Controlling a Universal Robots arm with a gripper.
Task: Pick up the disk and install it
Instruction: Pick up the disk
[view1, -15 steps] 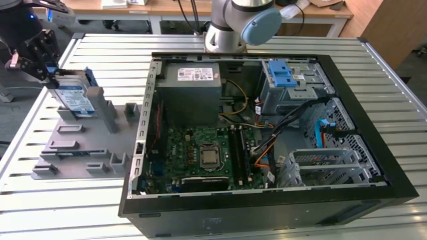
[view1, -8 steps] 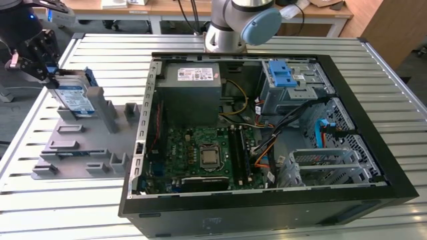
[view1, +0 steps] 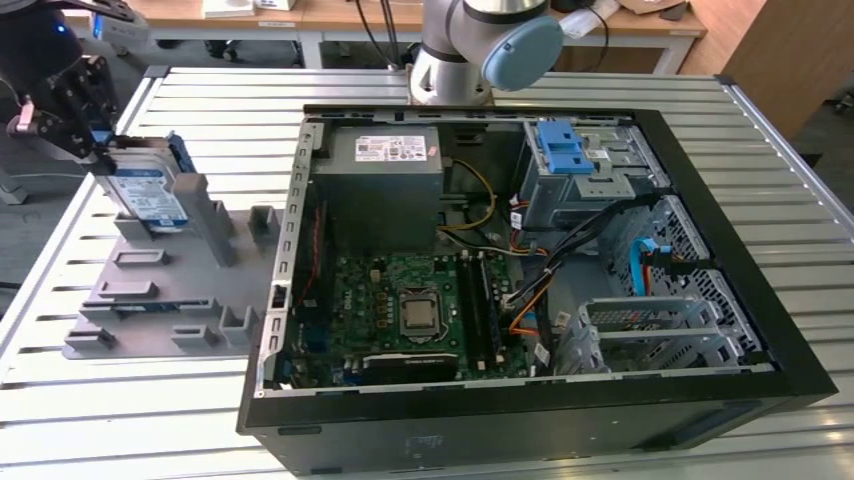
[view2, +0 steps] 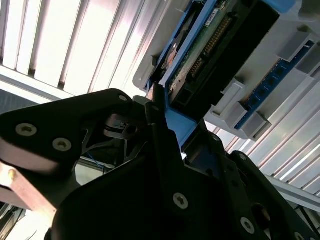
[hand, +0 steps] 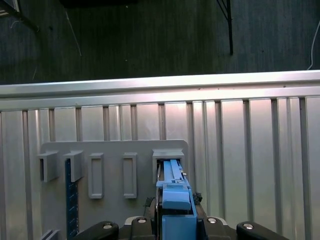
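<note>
Evidently the gripper (view1: 99, 148) is closed on the disk (view1: 144, 195), its dark fingers pinching the top end of the drive from either side. In the second wrist view the gripper (view2: 172, 120) straddles a blue carrier rail, with one finger (view2: 156, 112) pressed against the rail's edge, and the disk (view2: 212, 45) shows its green circuit board and a dark connector end. In the first wrist view the disk (hand: 172, 192) is seen edge-on as a blue strip between the fingers of the gripper (hand: 175, 205), running into a raised rectangular slot. The disk stands upright with its white-and-blue label facing outward. Its lower end sits in that slot at the far corner of a grey fixture plate (view1: 147, 290), just beside a tall grey post (view1: 190, 205). Whether the disk rests on the slot's floor or is slightly raised cannot be told.

The fixture plate lies flat on the slatted metal table (view1: 160, 420) along the table edge at the exterior view's left, and carries several other slots and low blocks. Beside it, over the middle of the table, an open black computer case (view1: 467, 435) lies on its side. Inside it are a grey power-supply box (view1: 380, 185), a green motherboard (view1: 400, 310) and a blue latch piece (view1: 566, 155) on a metal cage. The arm's base (view1: 467, 55) stands at the table's far edge behind the case.
</note>
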